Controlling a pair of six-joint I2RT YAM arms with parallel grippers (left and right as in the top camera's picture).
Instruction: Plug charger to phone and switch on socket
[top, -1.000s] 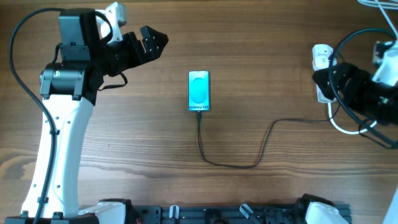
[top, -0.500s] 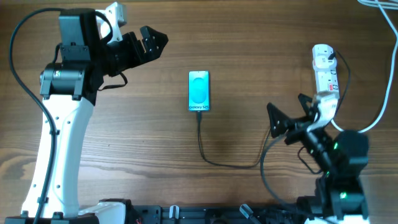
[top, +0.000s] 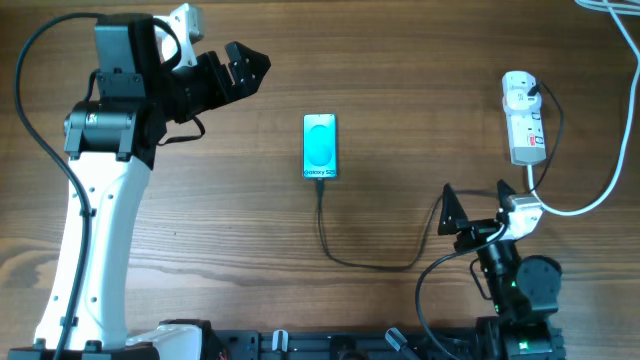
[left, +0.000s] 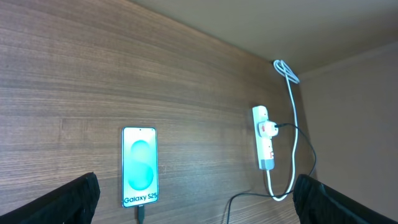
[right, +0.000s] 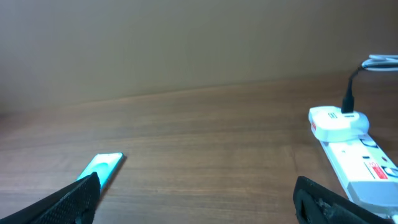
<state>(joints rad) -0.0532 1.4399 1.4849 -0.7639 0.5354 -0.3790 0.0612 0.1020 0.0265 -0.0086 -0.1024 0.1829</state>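
At the far left of the overhead view the left gripper (top: 250, 58) hangs above the table with its black fingers (left: 74, 199) spread wide and nothing between them. The phone (top: 320, 146) lies flat well to its right, near the middle of the table, with its turquoise screen up and the white strip of text at the near end. In the left wrist view the phone sits low between the two fingers, apart from both.

The charger (top: 370, 264) meets the phone's near edge, runs toward the front of the table, curves right and climbs toward the right arm. The right gripper (top: 475, 200) is low at the right front, its fingers wide apart and empty, and the cable passes close by it. The phone is well to its left.

The socket (top: 524, 120) lies beyond that gripper, near the right edge, apart from it. A white adapter block (right: 339, 121) sits at its far end with a black cable rising from it. The thick white lead (top: 590, 205) loops off its near end to the right.

The table (top: 200, 230) is brown wood with a straight grain. Beyond its far edge the wrist views show a plain tan wall (right: 186, 43).
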